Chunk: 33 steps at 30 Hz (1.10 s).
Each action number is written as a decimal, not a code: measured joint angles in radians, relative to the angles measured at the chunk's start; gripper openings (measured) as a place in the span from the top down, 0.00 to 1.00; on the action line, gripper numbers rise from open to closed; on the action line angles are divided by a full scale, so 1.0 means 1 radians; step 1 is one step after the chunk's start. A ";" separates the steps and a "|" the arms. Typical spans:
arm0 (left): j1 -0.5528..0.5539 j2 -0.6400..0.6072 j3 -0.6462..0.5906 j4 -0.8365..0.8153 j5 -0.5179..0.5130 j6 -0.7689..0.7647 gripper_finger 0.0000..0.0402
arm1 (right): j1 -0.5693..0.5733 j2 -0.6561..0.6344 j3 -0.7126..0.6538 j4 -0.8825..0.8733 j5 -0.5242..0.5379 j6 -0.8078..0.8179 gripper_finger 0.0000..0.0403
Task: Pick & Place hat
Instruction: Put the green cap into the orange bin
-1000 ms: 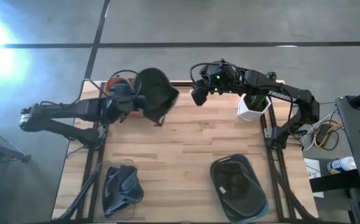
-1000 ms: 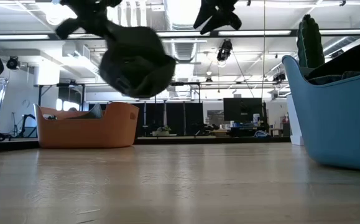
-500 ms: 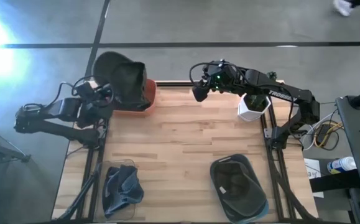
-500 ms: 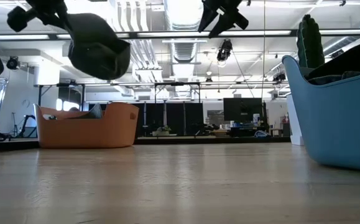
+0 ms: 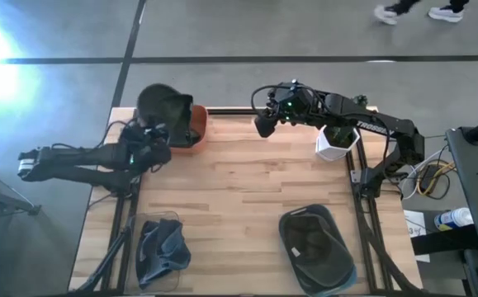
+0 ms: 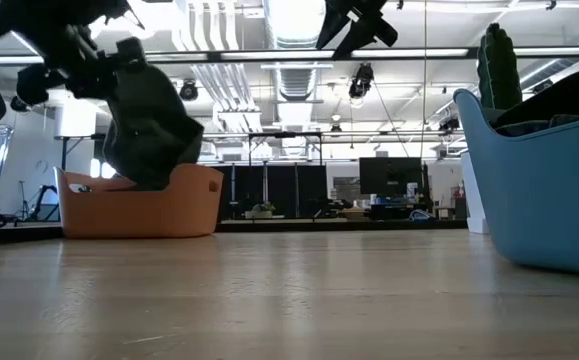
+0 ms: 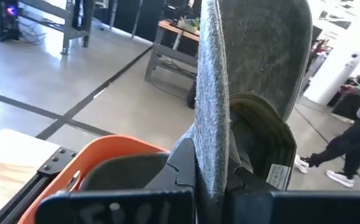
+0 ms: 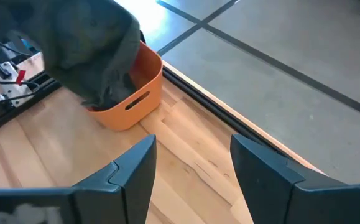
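left gripper (image 5: 149,140) clamped on the dark hat (image 5: 163,110), holding it over the orange bin (image 5: 196,125) at the table's (image 5: 247,198) far left corner | right gripper (image 5: 263,125) raised above the far edge, fingers apart, nothing between them | white bin (image 5: 335,144) beside the right arm

Overhead looks straight down; low looks level across the table — both share the orange bin (image 5: 191,128).

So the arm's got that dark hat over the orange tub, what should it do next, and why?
Probably open the fingers and let go. The left gripper is shut on the hat, whose lower edge already hangs into the orange tub. The right gripper waits, open, over the table's far edge.
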 joint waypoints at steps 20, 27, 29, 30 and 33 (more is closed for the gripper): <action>0.393 0.104 0.012 0.525 0.735 0.718 0.98 | 0.028 0.000 0.000 -0.065 -0.003 0.038 0.50; 0.524 0.015 -0.034 0.526 0.973 0.820 0.98 | 0.043 0.000 -0.001 -0.081 -0.001 0.049 0.50; 0.549 -0.007 -0.054 0.525 0.984 0.826 0.98 | 0.044 0.000 -0.001 -0.082 0.000 0.053 0.50; 0.562 -0.018 -0.066 0.522 0.987 0.821 0.98 | 0.044 0.000 -0.001 -0.082 0.000 0.057 0.50; 0.604 -0.045 -0.102 0.513 1.008 0.773 0.98 | 0.044 0.000 -0.001 -0.082 0.001 0.057 0.50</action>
